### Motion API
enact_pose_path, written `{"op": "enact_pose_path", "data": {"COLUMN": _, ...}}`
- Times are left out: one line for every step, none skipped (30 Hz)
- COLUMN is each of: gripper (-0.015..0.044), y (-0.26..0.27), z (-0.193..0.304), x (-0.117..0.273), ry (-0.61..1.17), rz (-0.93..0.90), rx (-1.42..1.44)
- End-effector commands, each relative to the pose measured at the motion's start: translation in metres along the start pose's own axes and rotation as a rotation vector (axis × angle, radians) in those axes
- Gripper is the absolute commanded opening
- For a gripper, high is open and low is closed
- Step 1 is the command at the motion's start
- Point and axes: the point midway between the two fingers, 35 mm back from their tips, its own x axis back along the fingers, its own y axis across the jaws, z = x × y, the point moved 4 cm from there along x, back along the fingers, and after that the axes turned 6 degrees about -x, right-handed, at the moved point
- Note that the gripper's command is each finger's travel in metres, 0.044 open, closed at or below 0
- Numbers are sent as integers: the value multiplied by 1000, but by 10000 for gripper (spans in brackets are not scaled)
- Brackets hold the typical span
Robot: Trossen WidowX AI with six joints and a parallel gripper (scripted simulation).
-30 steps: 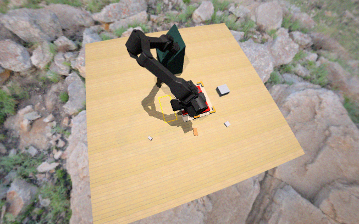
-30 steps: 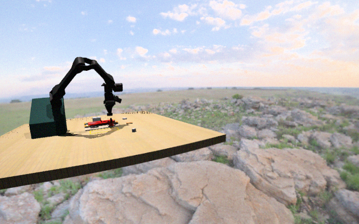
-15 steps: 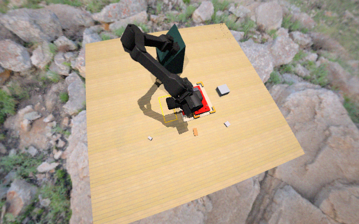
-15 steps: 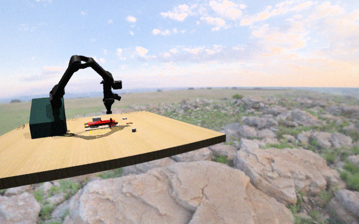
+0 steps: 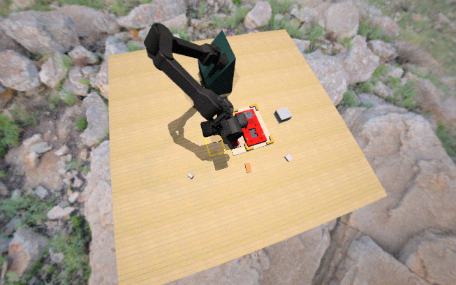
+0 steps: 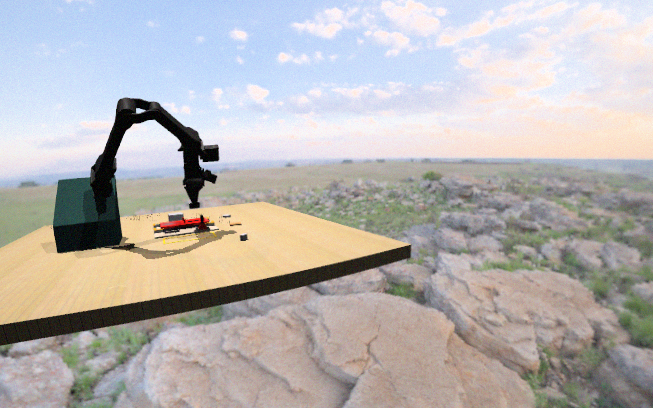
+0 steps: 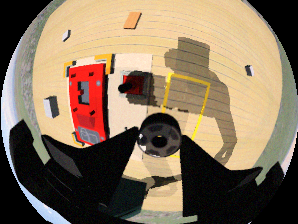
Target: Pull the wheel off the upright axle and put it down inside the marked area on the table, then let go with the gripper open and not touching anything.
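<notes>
My gripper (image 7: pixel 160 135) (image 6: pixel 194 200) is shut on the dark round wheel (image 7: pixel 159 132), which has a hole in its middle. In the exterior view the fingertips are above the table and clear of the axle top. The upright black axle (image 7: pixel 124 87) (image 6: pixel 202 219) stands bare on a small red base, up and left of the wheel in the wrist view. The marked area is a yellow outline (image 7: pixel 204 102) (image 5: pixel 217 154) on the table, to the right of the axle in the wrist view. The wheel is hidden by the arm in the top view.
A red panel (image 5: pixel 258 138) (image 7: pixel 97 102) lies on a pale board with yellow corner pieces beside the axle. An orange block (image 5: pixel 248 167) (image 7: pixel 132 20), a grey box (image 5: pixel 283 114) (image 7: pixel 51 107) and small pale blocks (image 5: pixel 288 158) (image 5: pixel 190 175) lie around. A dark green box (image 6: pixel 88 223) stands by the arm's base.
</notes>
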Motion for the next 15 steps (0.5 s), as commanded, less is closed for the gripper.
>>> {"op": "enact_pose_path", "data": {"gripper": 0, "y": -8, "z": 6, "x": -1, "ry": 5, "rz": 3, "rx": 5}}
{"op": "enact_pose_path", "data": {"gripper": 0, "y": -11, "z": 7, "x": -1, "ry": 5, "rz": 3, "rx": 5}}
{"op": "enact_pose_path", "data": {"gripper": 0, "y": -13, "z": 8, "x": -1, "ry": 5, "rz": 3, "rx": 4}}
{"op": "enact_pose_path", "data": {"gripper": 0, "y": -15, "z": 9, "x": 0, "ry": 4, "rz": 3, "rx": 5}}
{"op": "enact_pose_path", "data": {"gripper": 0, "y": -18, "z": 11, "x": 0, "ry": 4, "rz": 3, "rx": 5}}
{"op": "enact_pose_path", "data": {"gripper": 0, "y": -20, "z": 12, "x": 0, "ry": 3, "rz": 3, "rx": 5}}
{"op": "enact_pose_path", "data": {"gripper": 0, "y": -22, "z": 13, "x": 0, "ry": 3, "rz": 3, "rx": 5}}
{"op": "enact_pose_path", "data": {"gripper": 0, "y": -24, "z": 15, "x": 0, "ry": 3, "rz": 3, "rx": 5}}
{"op": "enact_pose_path", "data": {"gripper": 0, "y": -27, "z": 16, "x": 1, "ry": 2, "rz": 3, "rx": 5}}
{"op": "enact_pose_path", "data": {"gripper": 0, "y": -29, "z": 17, "x": 1, "ry": 2, "rz": 3, "rx": 5}}
{"op": "enact_pose_path", "data": {"gripper": 0, "y": -31, "z": 19, "x": 1, "ry": 2, "rz": 4, "rx": 5}}
{"op": "enact_pose_path", "data": {"gripper": 0, "y": -33, "z": 20, "x": 1, "ry": 2, "rz": 4, "rx": 5}}
{"op": "enact_pose_path", "data": {"gripper": 0, "y": -36, "z": 22, "x": 1, "ry": 2, "rz": 4, "rx": 4}}
{"op": "enact_pose_path", "data": {"gripper": 0, "y": -38, "z": 23, "x": 1, "ry": 2, "rz": 5, "rx": 4}}
{"op": "enact_pose_path", "data": {"gripper": 0, "y": -40, "z": 25, "x": 2, "ry": 2, "rz": 6, "rx": 3}}
